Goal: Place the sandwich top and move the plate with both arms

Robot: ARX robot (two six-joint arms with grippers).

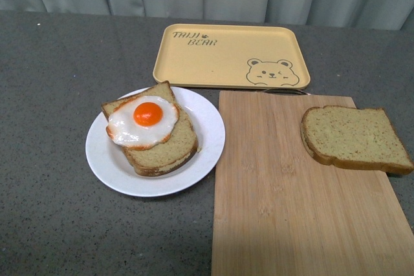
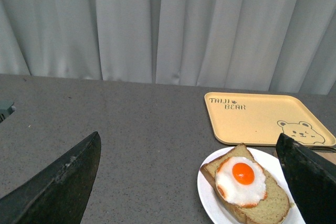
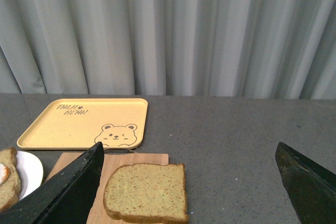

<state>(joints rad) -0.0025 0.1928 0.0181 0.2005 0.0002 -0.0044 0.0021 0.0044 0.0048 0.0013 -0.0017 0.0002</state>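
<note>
Bread top (image 1: pixel 354 138) lies flat on the far right of the board (image 1: pixel 272 211), overhanging its right edge. Plate (image 1: pixel 107 159), carrying bread and egg (image 1: pixel 143 121), sits on the desk (image 1: pixel 52 63) at the board's left edge. Tray (image 1: pixel 220 56) is behind the board. Left fingers (image 2: pixel 58 187) and right fingers (image 3: pixel 73 187) are spread wide, gripping nothing.

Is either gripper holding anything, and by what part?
Nothing is held: left gripper and right gripper are open; the sandwich top lies free on the board.
</note>
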